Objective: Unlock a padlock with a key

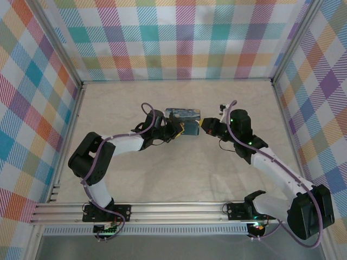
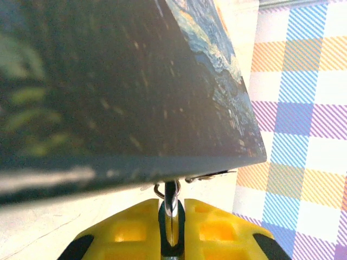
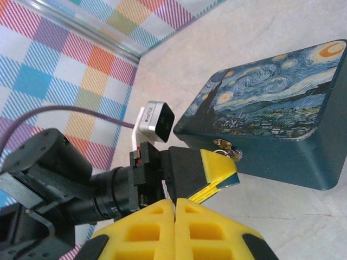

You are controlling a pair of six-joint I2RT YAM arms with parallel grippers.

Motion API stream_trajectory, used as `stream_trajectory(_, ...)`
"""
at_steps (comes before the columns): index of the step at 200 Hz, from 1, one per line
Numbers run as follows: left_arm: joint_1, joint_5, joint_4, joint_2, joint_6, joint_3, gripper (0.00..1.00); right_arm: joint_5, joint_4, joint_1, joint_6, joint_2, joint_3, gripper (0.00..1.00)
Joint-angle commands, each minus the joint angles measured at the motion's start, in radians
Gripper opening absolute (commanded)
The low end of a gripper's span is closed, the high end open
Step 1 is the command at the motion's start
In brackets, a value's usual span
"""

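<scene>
Top external: we log the pale marble-patterned table (image 1: pixel 162 179) with a dark teal rectangular box (image 1: pixel 183 114) near its middle, between the two arms. The box lid carries a swirling blue-and-yellow night-sky print, and we make out no legible writing on it.

The left gripper (image 1: pixel 181 129) sits at the box's front face. Its yellow fingers are clamped on a small dark teal padlock, which has a silver shackle at its upper end. The right gripper (image 3: pixel 174 206) is just beside it, apart from the box, with its fingers closed on the thin key.

Right wrist: the small brass-coloured clasp (image 3: pixel 221 144) sits on the box's front face under the lid edge, just above the left fingertip. We cannot tell whether the key is seated in the padlock.
</scene>
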Motion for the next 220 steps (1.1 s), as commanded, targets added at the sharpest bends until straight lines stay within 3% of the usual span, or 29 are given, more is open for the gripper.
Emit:
stream_trajectory(1,-0.009,-0.020,0.084,-0.026,-0.028,-0.014,0.04,0.002,0.107,-0.016,0.131,-0.027,-0.059,0.00)
stream_trajectory(84,-0.036,-0.124,0.224,-0.021,-0.085,-0.079,0.04,0.049,0.511,-0.024,0.454,0.020,-0.312,0.00)
stream_trajectory(220,-0.052,-0.113,0.284,0.016,-0.117,-0.092,0.04,0.137,0.809,0.105,0.593,0.204,-0.415,0.00)
